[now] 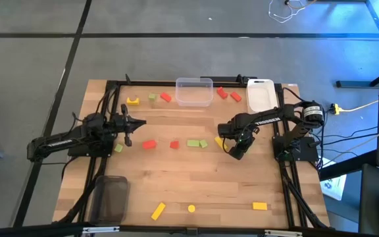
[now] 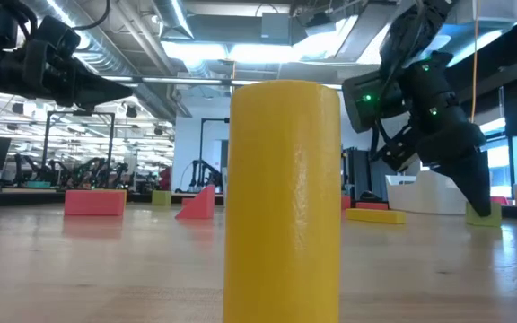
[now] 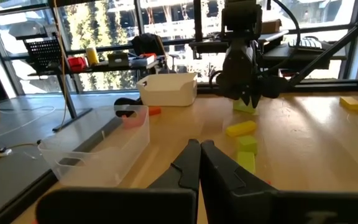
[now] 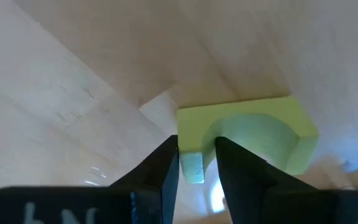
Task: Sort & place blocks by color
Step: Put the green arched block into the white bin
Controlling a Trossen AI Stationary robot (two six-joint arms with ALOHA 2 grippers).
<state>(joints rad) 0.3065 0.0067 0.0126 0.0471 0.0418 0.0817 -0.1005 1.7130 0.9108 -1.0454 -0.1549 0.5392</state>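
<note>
My right gripper (image 4: 196, 163) is part open around one leg of the light green arch (image 4: 247, 140) (stiff, light, likely slick) at the table (image 1: 196, 178); left fingers (image 3: 191, 163) pressed together.

- light green arch block (image 4: 253, 134): lies flat on the wood, one leg between the dark fingers, right of frame centre in the high view
- red, yellow, green blocks: scattered in top, middle and bottom rows
- yellow cylinder (image 2: 283, 202): upright, bottom centre

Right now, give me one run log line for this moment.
stage: grasping | right gripper: part open around leg of light green arch block, mid table | left gripper: shut, holding nothing, waiting at left side
</note>
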